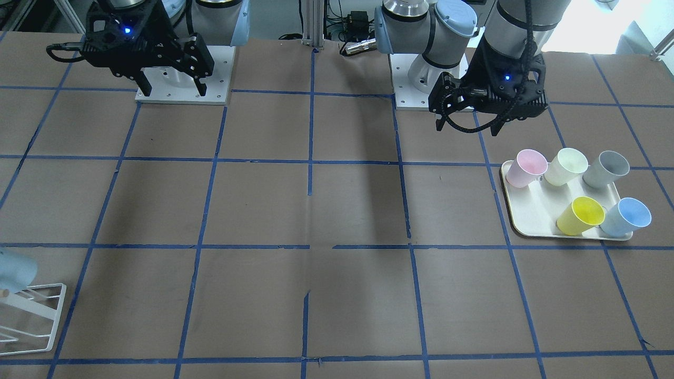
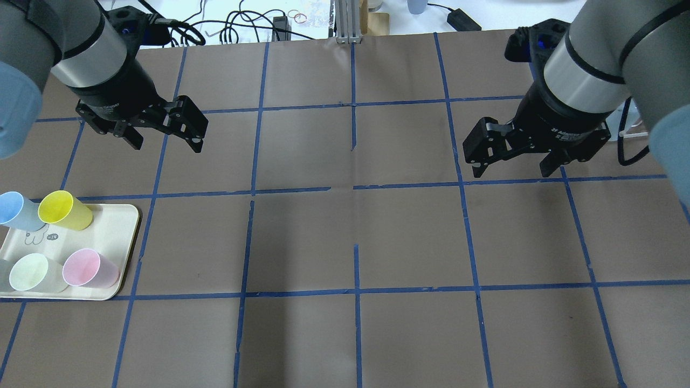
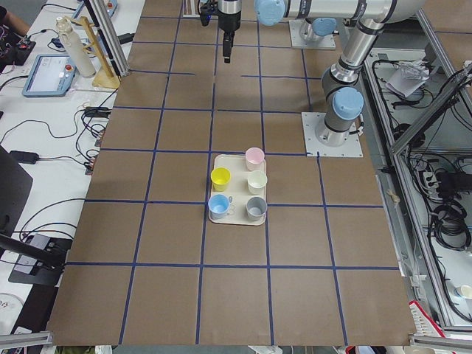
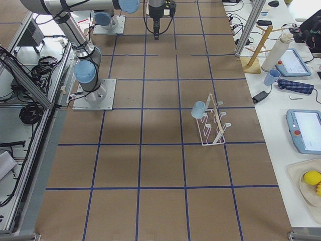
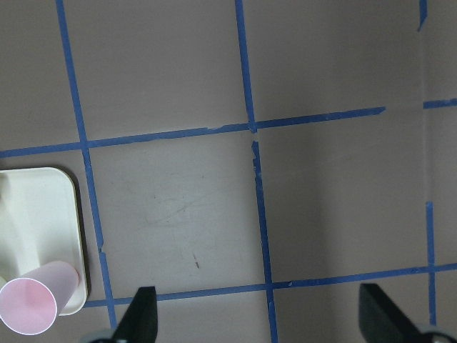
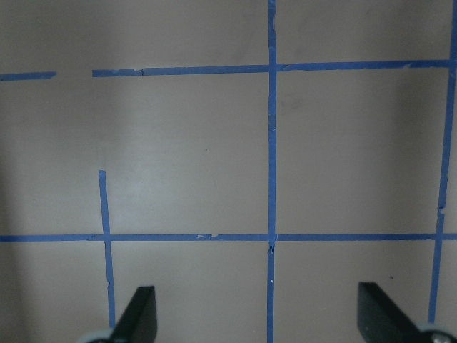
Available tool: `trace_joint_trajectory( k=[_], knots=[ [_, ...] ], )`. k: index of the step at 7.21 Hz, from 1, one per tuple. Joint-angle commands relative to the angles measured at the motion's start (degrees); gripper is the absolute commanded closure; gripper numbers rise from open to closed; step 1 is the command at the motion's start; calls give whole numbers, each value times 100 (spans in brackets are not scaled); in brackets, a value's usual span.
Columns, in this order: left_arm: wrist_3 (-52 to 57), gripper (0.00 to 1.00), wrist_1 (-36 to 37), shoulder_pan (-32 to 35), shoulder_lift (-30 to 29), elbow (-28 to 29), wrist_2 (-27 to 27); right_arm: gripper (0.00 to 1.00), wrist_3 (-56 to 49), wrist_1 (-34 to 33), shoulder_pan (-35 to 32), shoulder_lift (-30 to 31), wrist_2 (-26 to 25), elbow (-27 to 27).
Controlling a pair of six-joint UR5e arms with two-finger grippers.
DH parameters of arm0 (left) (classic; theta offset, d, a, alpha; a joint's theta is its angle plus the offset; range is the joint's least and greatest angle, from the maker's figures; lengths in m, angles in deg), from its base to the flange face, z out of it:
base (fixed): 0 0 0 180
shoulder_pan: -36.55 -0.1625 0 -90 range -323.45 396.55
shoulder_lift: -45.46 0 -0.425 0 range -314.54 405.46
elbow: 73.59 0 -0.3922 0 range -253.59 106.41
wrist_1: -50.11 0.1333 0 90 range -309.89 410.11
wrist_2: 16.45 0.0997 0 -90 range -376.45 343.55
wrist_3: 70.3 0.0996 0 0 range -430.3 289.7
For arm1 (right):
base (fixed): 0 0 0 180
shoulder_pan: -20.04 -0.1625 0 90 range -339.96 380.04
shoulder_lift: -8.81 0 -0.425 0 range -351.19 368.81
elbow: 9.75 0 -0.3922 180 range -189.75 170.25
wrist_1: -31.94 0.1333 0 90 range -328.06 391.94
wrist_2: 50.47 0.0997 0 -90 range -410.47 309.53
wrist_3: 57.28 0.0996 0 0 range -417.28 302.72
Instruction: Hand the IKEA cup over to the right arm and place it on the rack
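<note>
One light blue IKEA cup (image 1: 626,217) stands on the cream tray (image 1: 529,213), at its front corner next to a yellow cup (image 1: 580,215); it also shows in the overhead view (image 2: 13,210). A second light blue cup (image 1: 13,271) hangs on a peg of the white wire rack (image 1: 39,316), as the exterior right view (image 4: 199,109) also shows. My left gripper (image 2: 166,144) is open and empty, raised above the table beyond the tray. My right gripper (image 2: 512,171) is open and empty, hovering over bare table far from the rack (image 4: 213,126).
The tray (image 2: 116,226) also holds a pink cup (image 2: 89,268), a pale green cup (image 2: 29,272) and a grey cup (image 1: 606,168). The left wrist view shows the pink cup (image 5: 30,306) and a tray corner (image 5: 43,214). The arms' white base plates (image 1: 184,95) stand at the robot's side.
</note>
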Motion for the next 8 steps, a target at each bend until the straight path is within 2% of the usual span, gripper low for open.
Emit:
trace_joint_trajectory(
  k=[1, 3, 5, 8],
  knots=[
    [-1, 0, 7, -7, -4, 4, 0, 0, -33, -90, 139, 76, -194, -115],
    [-1, 0, 7, 1, -21, 4, -9, 0, -165, -82, 500, 119, -292, -123],
    [-1, 0, 7, 1, -21, 4, -9, 0, 368, -73, 483, 172, -284, -141],
    [-1, 0, 59, 1, -47, 13, -9, 0, 372, -64, 475, 207, -231, -150]
  ],
)
